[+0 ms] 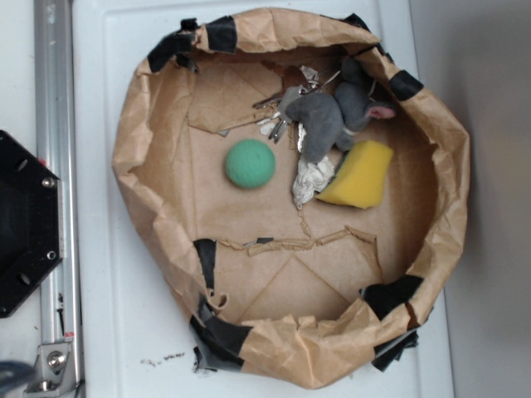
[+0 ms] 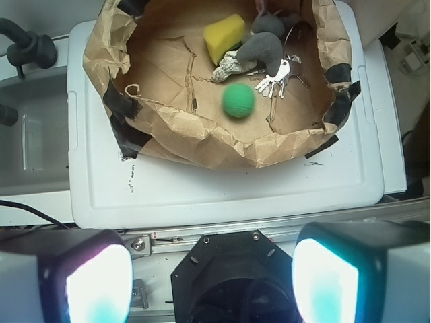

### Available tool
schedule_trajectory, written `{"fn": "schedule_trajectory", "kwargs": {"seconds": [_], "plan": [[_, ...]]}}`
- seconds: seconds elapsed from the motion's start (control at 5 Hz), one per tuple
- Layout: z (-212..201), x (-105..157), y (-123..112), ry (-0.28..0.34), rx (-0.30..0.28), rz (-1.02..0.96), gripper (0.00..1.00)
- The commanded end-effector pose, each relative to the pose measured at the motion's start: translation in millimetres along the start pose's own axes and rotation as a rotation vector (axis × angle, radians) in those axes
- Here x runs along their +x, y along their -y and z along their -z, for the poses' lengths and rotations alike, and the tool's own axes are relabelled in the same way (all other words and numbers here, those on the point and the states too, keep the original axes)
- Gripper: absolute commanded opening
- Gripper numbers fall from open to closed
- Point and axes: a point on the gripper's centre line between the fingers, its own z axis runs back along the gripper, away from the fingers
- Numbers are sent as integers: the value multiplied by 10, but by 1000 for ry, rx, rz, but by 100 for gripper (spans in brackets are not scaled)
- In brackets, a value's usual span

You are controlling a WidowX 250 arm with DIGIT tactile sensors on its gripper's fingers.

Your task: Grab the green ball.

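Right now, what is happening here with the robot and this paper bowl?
Nothing is being held yet. The green ball lies free on the floor of a crumpled brown paper nest, which sits on a white lid. Near the ball are a grey plush mouse, a bunch of keys and a yellow sponge wedge. In the wrist view the robot's hand is far back from the nest, above the black base, with its fingers wide apart and empty.

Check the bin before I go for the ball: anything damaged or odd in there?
The brown paper liner is crumpled, its floor torn into flaps, patched with black tape. The green ball sits free beside the keys, the gray plush mouse and the yellow sponge.
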Motion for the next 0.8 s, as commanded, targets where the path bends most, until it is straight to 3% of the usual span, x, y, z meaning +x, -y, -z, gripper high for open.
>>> {"fn": "schedule_trajectory", "kwargs": {"seconds": [0.0, 0.2, 0.4, 0.6], "plan": [[0, 0, 0, 0, 0, 0, 100], [261, 483, -211, 52, 13, -92, 100], [583, 947, -277, 103, 15, -151, 100], [1117, 1214, -261, 102, 46, -97, 100]]}}
